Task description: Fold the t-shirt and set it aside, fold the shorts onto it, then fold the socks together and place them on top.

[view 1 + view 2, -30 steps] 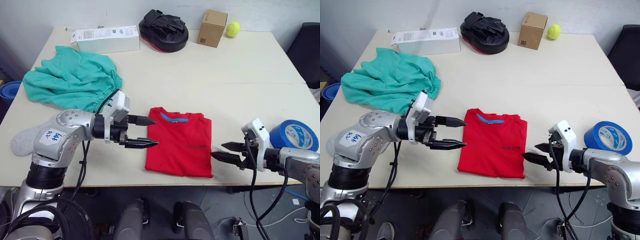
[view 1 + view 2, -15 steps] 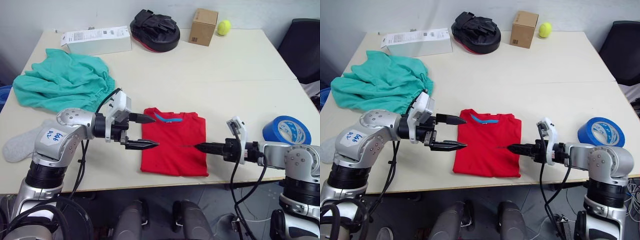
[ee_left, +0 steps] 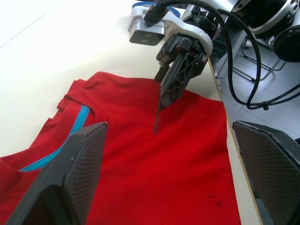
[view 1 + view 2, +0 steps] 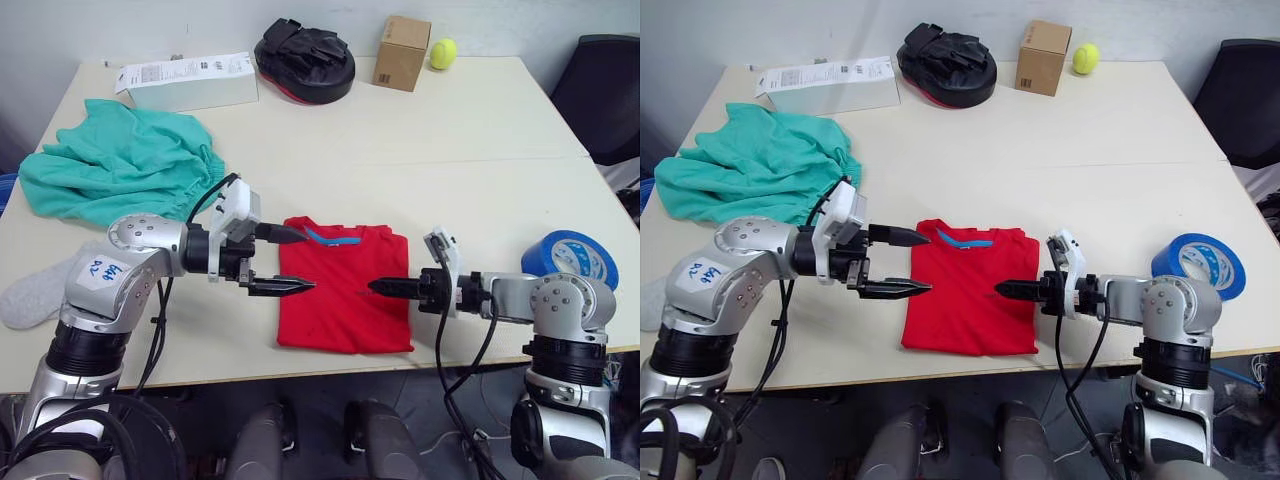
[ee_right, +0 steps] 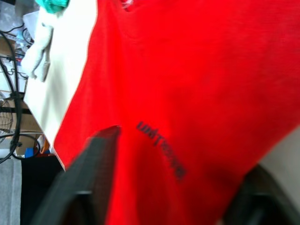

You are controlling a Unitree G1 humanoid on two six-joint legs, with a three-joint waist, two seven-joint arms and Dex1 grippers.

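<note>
Red t-shirt (image 4: 345, 300) folded to a neat rectangle on the table (image 4: 450, 150), lying between the two grippers. Blue neck band (image 4: 325, 238) turned to the far side, hem at the near edge, long axis running from near to far, crosswise to both forearms.

Farthest out, beyond the left elbow: one grey sock (image 4: 30, 300) lying flat on the table. Behind the left forearm: teal shorts (image 4: 110, 165) in a loose heap, well apart from the shirt.

Left arm bent at the elbow, forearm level and reaching inward across the table. Left gripper (image 4: 300, 262) wide open, holding nothing; one black finger over the collar corner, the other over the shirt's left edge, cloth showing in the gap between them.

Right arm likewise bent, forearm level and pointing inward, straight at the left gripper. Right gripper (image 4: 372, 287) low over the shirt's right half, tip just beside the small dark chest print (image 5: 159, 145). About half open and closing; impossible to tell whether any cloth is taken: from the head a single dark point, from the wrist too blurred to judge.

Behind the right wrist, near the table's right edge: a blue tape roll (image 4: 570, 258), well apart from the shirt.
</note>
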